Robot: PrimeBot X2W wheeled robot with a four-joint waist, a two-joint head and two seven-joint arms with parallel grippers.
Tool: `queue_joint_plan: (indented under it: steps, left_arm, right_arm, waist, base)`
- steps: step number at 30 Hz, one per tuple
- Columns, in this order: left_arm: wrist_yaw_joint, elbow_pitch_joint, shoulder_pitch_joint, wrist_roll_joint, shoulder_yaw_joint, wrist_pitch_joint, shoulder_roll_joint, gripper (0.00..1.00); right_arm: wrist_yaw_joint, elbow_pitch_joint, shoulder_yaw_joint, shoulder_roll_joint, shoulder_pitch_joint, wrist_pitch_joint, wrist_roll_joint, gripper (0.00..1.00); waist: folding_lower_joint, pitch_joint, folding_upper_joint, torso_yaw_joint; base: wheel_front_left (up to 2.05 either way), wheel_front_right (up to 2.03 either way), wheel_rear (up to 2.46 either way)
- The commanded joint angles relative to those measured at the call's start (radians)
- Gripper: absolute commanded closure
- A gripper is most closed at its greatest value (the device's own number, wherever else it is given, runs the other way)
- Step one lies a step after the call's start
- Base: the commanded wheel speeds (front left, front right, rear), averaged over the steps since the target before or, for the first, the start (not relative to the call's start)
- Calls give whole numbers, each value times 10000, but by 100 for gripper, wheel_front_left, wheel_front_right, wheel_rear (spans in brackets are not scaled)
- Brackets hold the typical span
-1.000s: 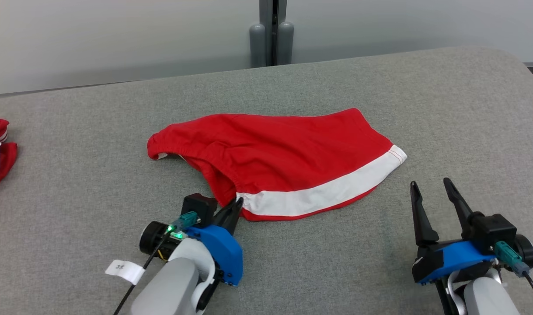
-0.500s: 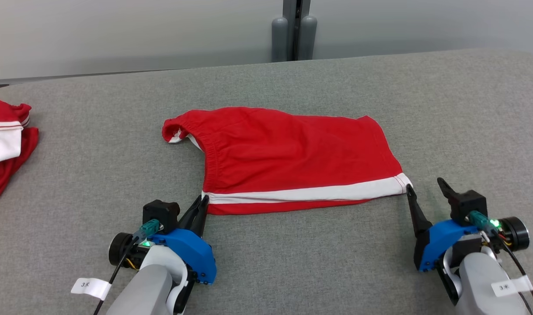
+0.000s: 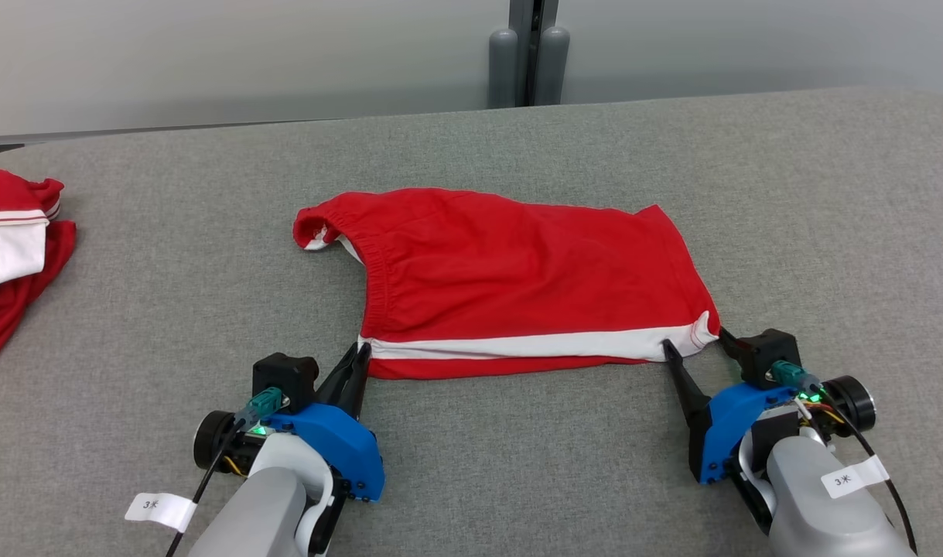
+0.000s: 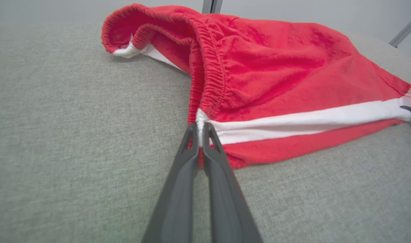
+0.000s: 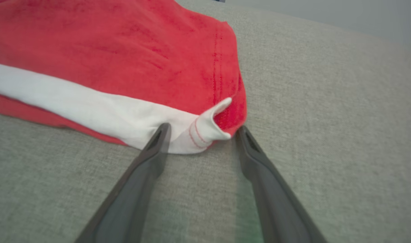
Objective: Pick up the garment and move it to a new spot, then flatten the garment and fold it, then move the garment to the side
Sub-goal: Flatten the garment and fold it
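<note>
The garment, a pair of red shorts with a white stripe along its near edge, lies in the middle of the grey padded surface. It is mostly spread out, but the elastic waistband is bunched and stands open toward 10 o'clock.

At 7 o'clock of the garment, the left gripper is closed tight on the corner where the waistband meets the stripe; the left wrist view shows the cloth pinched between both fingers. This hold probably anchors one end, so that the near edge can be pulled straight.

At 4 o'clock, the right gripper stands with its jaws wide apart, one finger on each side of the hem corner, which curls up a little between them. It grips nothing yet; the position looks like preparation to close on this corner and stretch the cloth flat.

Far at 9 o'clock, well apart, lies another red and white garment.

Compared with half a second ago, the right gripper has come inward: then only one fingertip touched the corner, now the corner sits between both. The left gripper stays clamped at the same place. One second ago the stripe lay slanted; now it runs almost straight.
</note>
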Motion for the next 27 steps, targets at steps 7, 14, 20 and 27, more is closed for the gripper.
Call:
queue_joint_plan:
  steps: [7, 14, 20, 27]
  left_arm:
    - [86, -94, 95, -78, -33, -42, 101, 100]
    - [102, -149, 129, -130, -101, -23, 119, 100]
    - [127, -165, 170, -175, -167, -17, 127, 100]
    - [113, -218, 241, -252, -197, -148, 173, 100]
  right_arm:
    - [1, -146, 707, -307, -280, -123, 491, 0]
    - [1, -238, 959, -427, -195, -136, 588, 0]
    - [1, 61, 1162, -374, -221, -138, 803, 7]
    - [1, 279, 1308, -437, -401, -141, 1053, 69]
  waist:
    - [0, -25, 0, -53]
    - [0, -49, 0, -82]
    - [0, -92, 0, -65]
    - [0, -173, 0, -84]
  base:
    - [0, 0, 0]
    - [0, 0, 0]
    - [0, 0, 0]
    - [0, 0, 0]
